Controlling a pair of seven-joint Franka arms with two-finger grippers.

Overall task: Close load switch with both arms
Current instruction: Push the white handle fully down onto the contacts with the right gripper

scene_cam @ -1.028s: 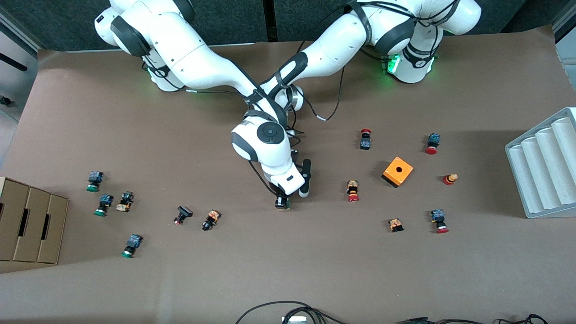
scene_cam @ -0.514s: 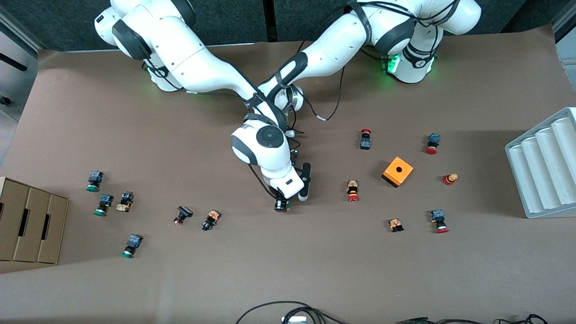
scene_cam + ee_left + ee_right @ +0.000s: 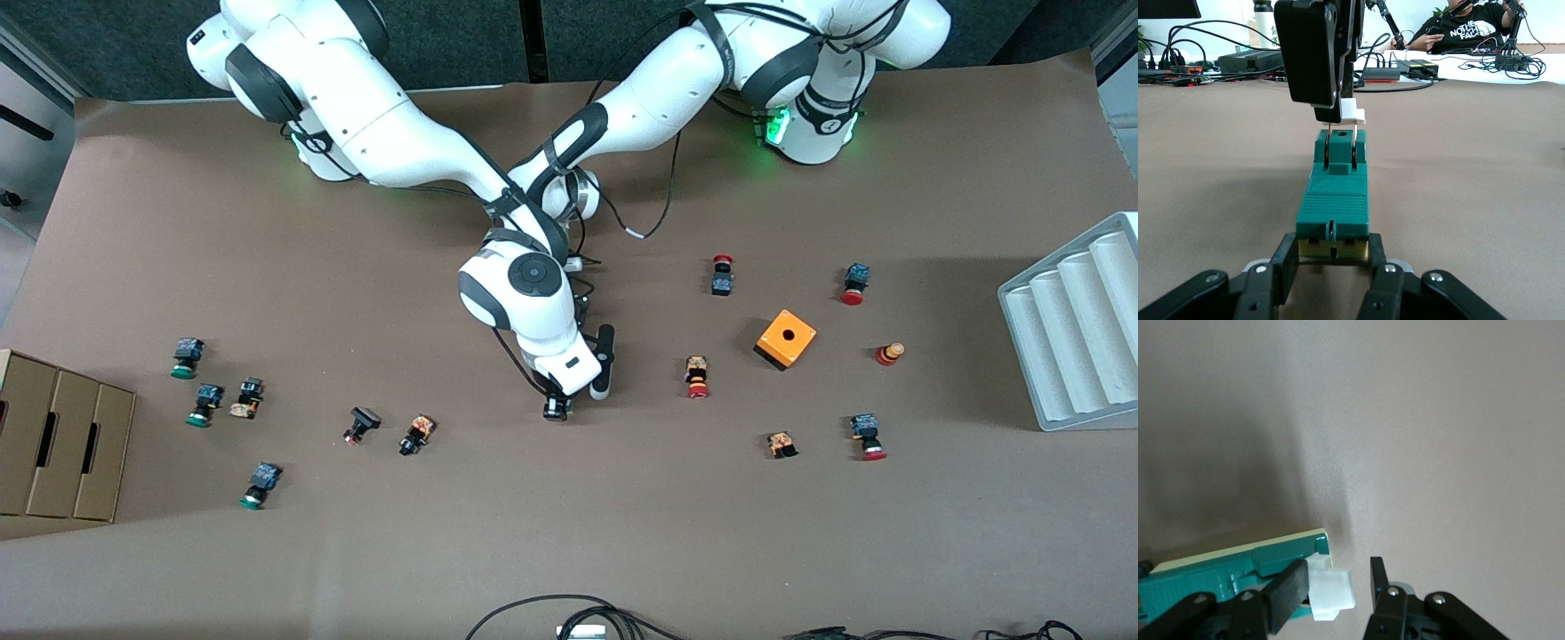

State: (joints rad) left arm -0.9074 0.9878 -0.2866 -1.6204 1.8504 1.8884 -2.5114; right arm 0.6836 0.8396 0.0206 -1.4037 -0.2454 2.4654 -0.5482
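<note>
Here, left gripper (image 3: 1333, 267) clamping load switch (image 3: 1335, 200), table (image 3: 569, 533)

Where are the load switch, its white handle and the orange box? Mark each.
load switch (image 3: 1335, 200), left wrist view, ribbed green top
white handle (image 3: 1331, 590), right wrist view, flat white face
orange box (image 3: 797, 341), front view, top face beside hole

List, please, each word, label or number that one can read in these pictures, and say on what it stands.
"NOTE" above "FAC": white letters, cut off, on a seated person's black shirt, in the left wrist view.
Load switch, orange box, push buttons: no print can be read.
</note>
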